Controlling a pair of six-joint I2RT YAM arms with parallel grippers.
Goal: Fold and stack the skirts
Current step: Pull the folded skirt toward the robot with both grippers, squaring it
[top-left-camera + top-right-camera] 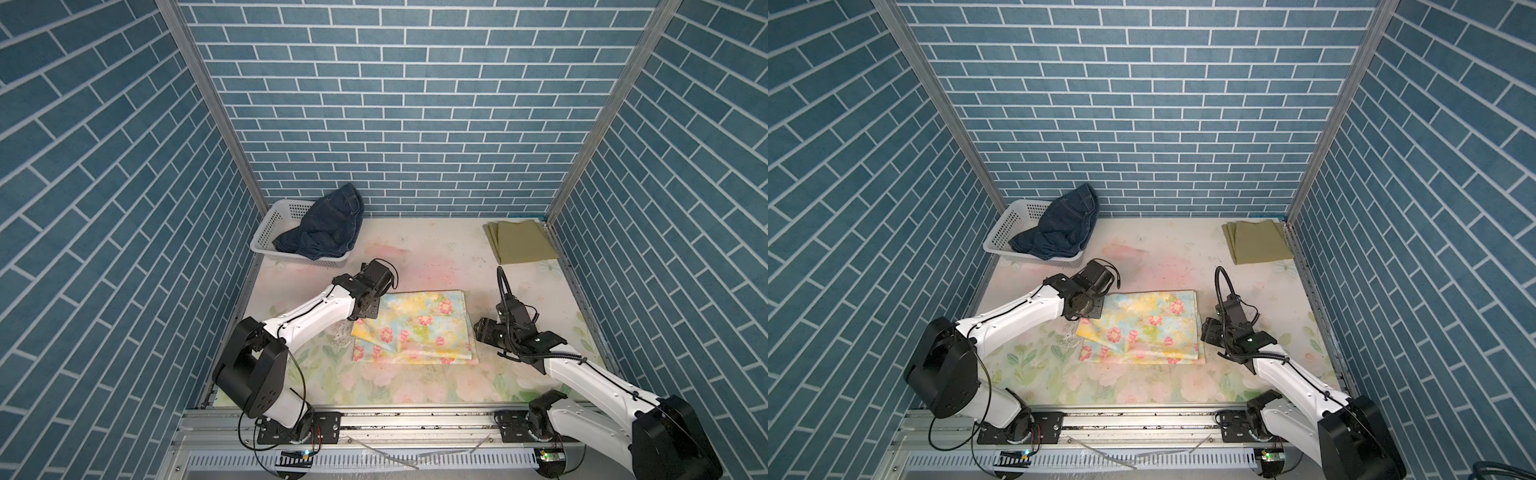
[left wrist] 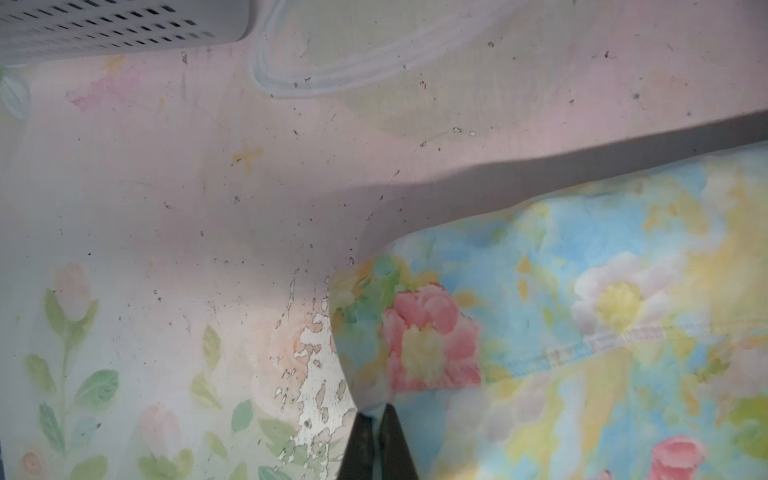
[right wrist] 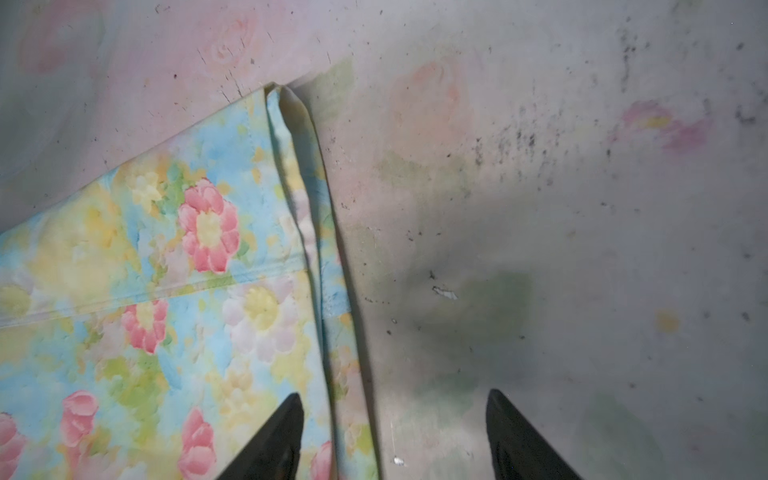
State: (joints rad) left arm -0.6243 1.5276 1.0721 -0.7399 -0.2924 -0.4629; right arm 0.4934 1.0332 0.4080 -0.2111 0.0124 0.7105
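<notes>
Left wrist: low left end effector (image 2: 375,415) pinches floral skirt (image 2: 582,291) (right end effector (image 3: 394,394) released).

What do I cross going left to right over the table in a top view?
white basket holding the denim skirt → left gripper → floral skirt → right gripper → olive skirt

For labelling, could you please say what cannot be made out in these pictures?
Both top views: the left gripper, shut on the floral skirt, is hidden under its wrist.
Both top views: the basket wall hides part of the denim skirt.
Both top views: folds of the olive skirt are too small to count.
Right wrist view: the edge cuts off the open right gripper.
</notes>
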